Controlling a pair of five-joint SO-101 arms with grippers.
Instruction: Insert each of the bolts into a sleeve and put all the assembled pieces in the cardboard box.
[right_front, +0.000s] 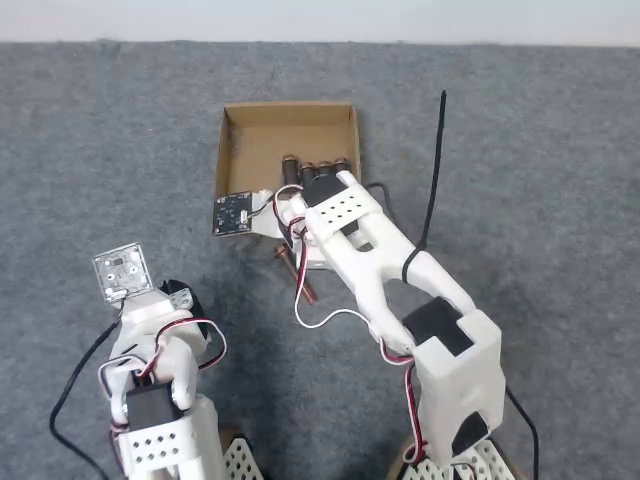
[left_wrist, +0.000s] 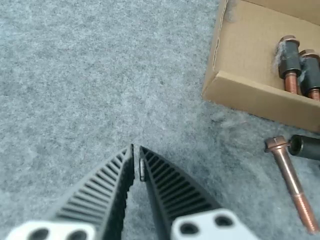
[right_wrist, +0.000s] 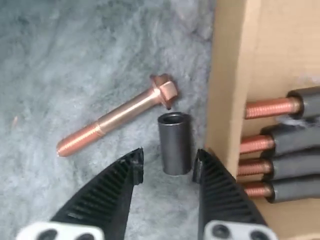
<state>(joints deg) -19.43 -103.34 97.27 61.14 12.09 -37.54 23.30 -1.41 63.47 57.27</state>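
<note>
- Straddling the sleeve (right_wrist: 175, 145), the right gripper (right_wrist: 169, 155) is held spread (nothing grasped yet), presumably for pickup.
- The bolt (right_wrist: 117, 117) is laid beside it, just outside the box (right_wrist: 225, 75).
- The left gripper (left_wrist: 136, 150) is pinched together, empty.

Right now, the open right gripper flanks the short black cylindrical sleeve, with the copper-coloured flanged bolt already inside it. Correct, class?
No: the right wrist view shows the copper-coloured flanged bolt lying beside the short black cylindrical sleeve, not inside it. The open right gripper flanks that sleeve.
</note>
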